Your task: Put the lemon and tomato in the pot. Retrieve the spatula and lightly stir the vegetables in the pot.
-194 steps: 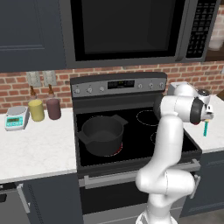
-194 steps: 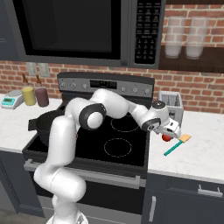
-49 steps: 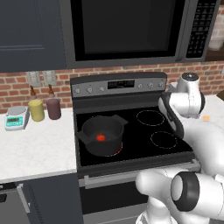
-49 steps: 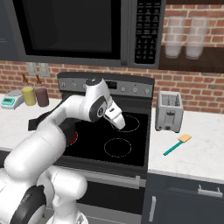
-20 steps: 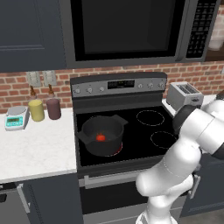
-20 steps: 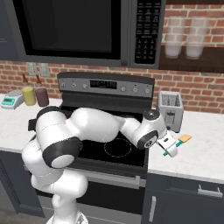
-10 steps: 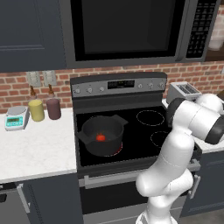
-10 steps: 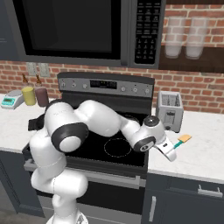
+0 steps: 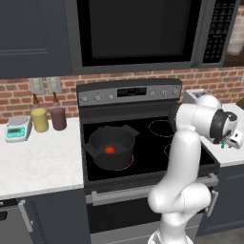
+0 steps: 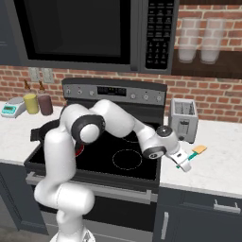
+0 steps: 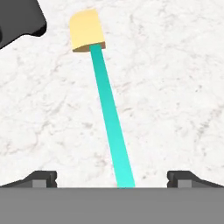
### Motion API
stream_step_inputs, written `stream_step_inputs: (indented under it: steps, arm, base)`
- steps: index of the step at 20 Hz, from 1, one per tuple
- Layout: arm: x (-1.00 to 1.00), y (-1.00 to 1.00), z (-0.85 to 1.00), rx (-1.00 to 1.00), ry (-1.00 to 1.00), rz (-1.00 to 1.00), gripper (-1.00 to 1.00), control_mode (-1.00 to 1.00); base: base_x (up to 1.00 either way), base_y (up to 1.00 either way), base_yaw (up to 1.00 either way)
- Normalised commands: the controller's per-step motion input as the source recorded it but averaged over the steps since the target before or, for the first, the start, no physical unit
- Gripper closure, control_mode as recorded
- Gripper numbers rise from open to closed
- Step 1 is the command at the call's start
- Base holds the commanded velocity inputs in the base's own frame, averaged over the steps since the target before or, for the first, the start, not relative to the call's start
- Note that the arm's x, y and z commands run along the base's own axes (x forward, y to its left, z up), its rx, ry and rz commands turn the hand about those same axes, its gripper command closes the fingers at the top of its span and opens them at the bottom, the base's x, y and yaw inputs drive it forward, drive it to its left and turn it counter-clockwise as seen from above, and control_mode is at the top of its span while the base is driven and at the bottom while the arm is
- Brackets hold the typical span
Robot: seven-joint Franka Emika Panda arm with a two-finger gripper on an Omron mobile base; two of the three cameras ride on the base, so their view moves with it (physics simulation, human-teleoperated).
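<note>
The spatula (image 11: 109,118) lies flat on the white counter, teal handle running toward me and its tan blade (image 11: 86,30) at the far end. My gripper (image 11: 113,178) hovers low over the near end of the handle, open, one fingertip (image 11: 41,177) wide on each side and apart from it. From the right base view the gripper (image 10: 183,163) sits just right of the stove, over the spatula (image 10: 194,153). The dark pot (image 9: 112,145) stands on the front left burner with the red tomato (image 9: 109,149) inside. The lemon is out of view.
A silver toaster (image 10: 183,120) stands on the counter behind the spatula. The toaster's dark corner (image 11: 17,22) is close beside the blade. Yellow and maroon jars (image 9: 47,119) and a small scale (image 9: 18,127) sit on the left counter.
The arm has dropped a little lower over the spatula's handle end. The jaws stay wide apart. The pot has not moved, and the tomato is now inside it.
</note>
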Motion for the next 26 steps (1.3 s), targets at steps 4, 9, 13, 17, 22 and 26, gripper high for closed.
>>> stream_step_inputs:
  steps: [4,9,13,17,22,26]
  arm:
    - [0.17,-0.31,-0.36,0.00,0.00,0.00,-1.00,-1.00]
    - [0.13,-0.27,-0.33,0.00,0.00,0.01,-1.00,-1.00]
    - [0.19,-0.05,-0.35,0.00,0.00,0.04,-1.00,-1.00]
    - [0.13,0.03,-0.38,0.00,0.03,0.08,-1.00,-1.00]
    - [0.03,0.31,-0.41,0.00,0.06,0.12,-1.00,-1.00]
    - [0.00,0.46,-0.40,0.00,0.06,0.13,-1.00,-1.00]
  base:
    - [0.00,0.00,0.00]
    - [0.00,0.00,0.00]
    - [0.00,0.00,0.00]
    - [0.00,0.00,0.00]
    - [0.00,0.00,0.00]
    - [0.00,0.00,0.00]
